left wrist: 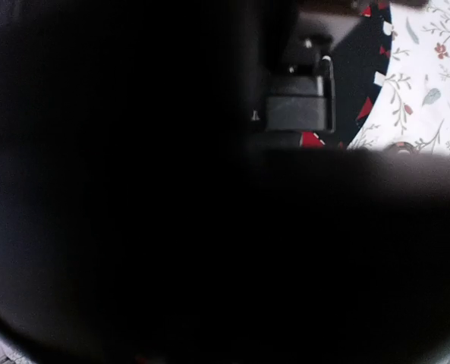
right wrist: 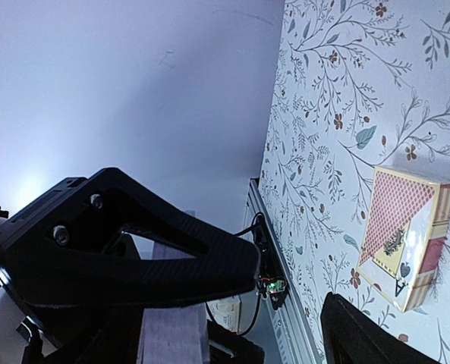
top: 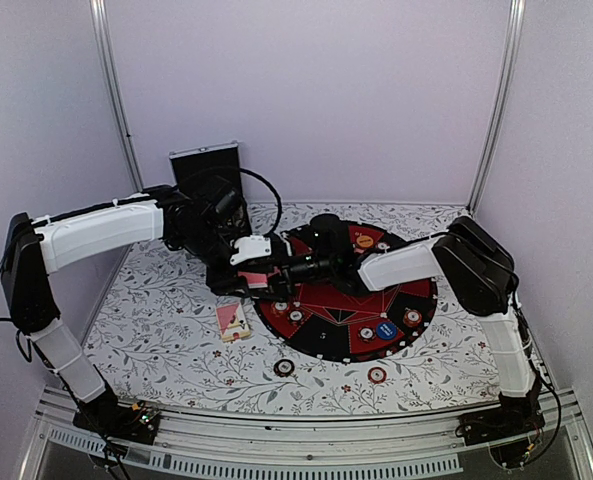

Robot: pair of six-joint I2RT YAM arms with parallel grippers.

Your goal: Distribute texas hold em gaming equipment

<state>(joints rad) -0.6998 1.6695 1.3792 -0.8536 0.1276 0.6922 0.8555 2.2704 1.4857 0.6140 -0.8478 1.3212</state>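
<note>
Centre frame, my left gripper [top: 248,284], jaws clamped on what look like pink-backed playing cards [top: 255,277], meets my wide-open, empty right gripper [top: 279,272]: a mistimed hand-off could spill cards onto the round red-and-black mat [top: 331,300].

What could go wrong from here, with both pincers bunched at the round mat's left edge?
The left pincer and right pincer nearly touch over the left edge of the mat; a slightly misaligned move might knock them together.
The left wrist view is almost entirely black, so the shut left pincer's hold on the pink cards can't be checked there; they might slip.
The card box lies close to both pincers; a low sweep could shove it.
</note>
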